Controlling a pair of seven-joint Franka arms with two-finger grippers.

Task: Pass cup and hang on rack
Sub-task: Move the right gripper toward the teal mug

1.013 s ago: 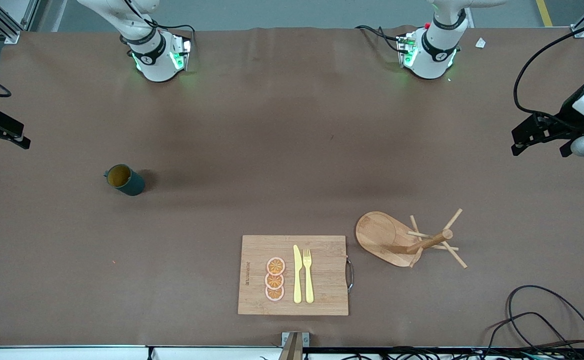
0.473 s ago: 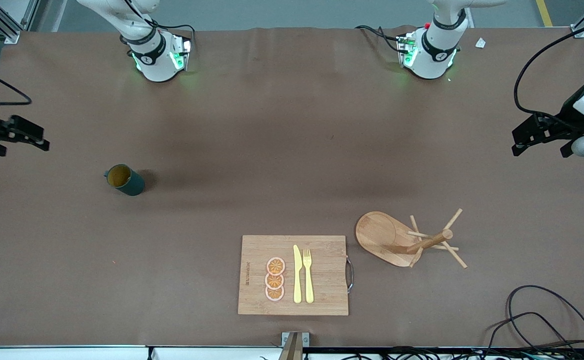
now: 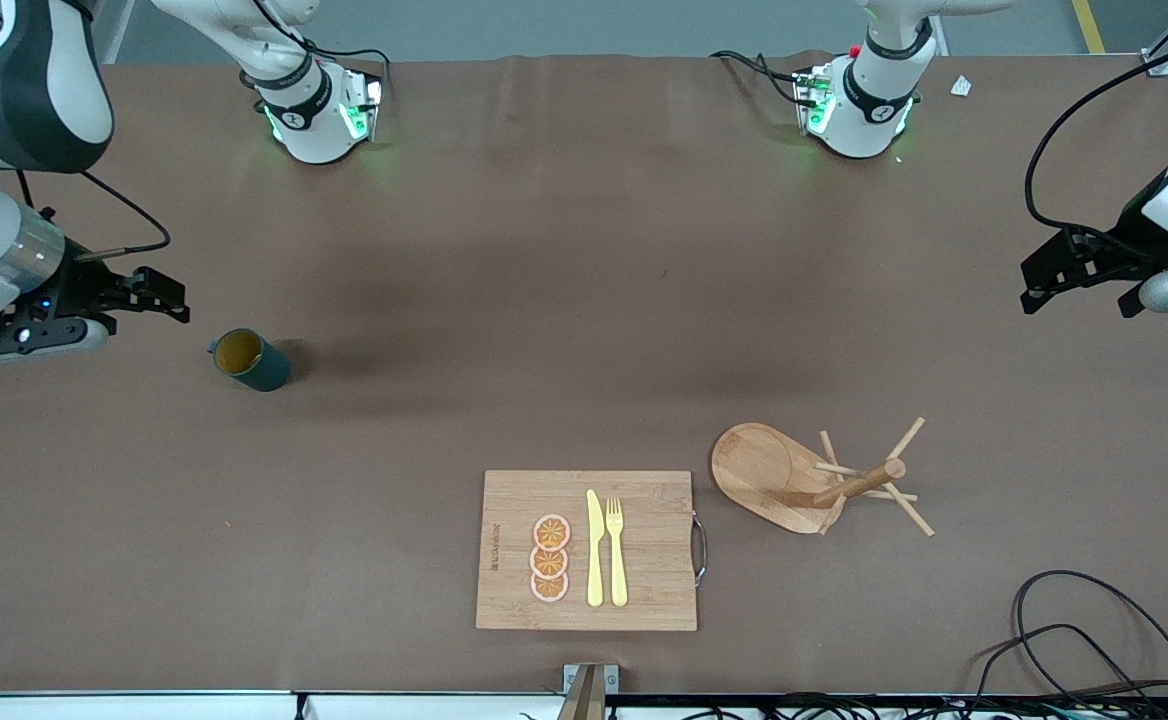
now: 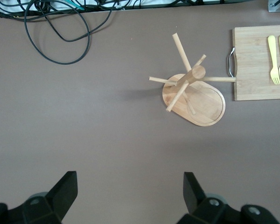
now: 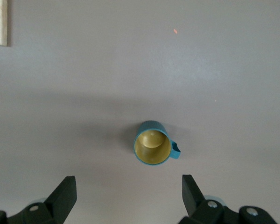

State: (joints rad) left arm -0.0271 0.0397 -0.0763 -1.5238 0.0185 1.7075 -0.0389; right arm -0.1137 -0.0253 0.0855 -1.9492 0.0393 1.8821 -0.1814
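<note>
The dark teal cup (image 3: 249, 360) with a yellow inside stands upright on the brown table toward the right arm's end; it also shows in the right wrist view (image 5: 152, 149), handle out to one side. My right gripper (image 3: 149, 297) is open and empty, up in the air close beside the cup. The wooden rack (image 3: 804, 480) stands beside the cutting board toward the left arm's end; it also shows in the left wrist view (image 4: 193, 93). My left gripper (image 3: 1054, 275) is open and empty, waiting over the table's left-arm end.
A wooden cutting board (image 3: 514, 505) with a metal handle lies near the front camera, holding orange slices (image 3: 550, 558), a yellow knife (image 3: 594, 550) and fork (image 3: 616, 550). Black cables (image 3: 1084, 640) loop at the near corner by the left arm's end.
My right arm has swung in from the table's edge toward the cup, its gripper now close beside it. The left arm, cup and rack have not moved.
</note>
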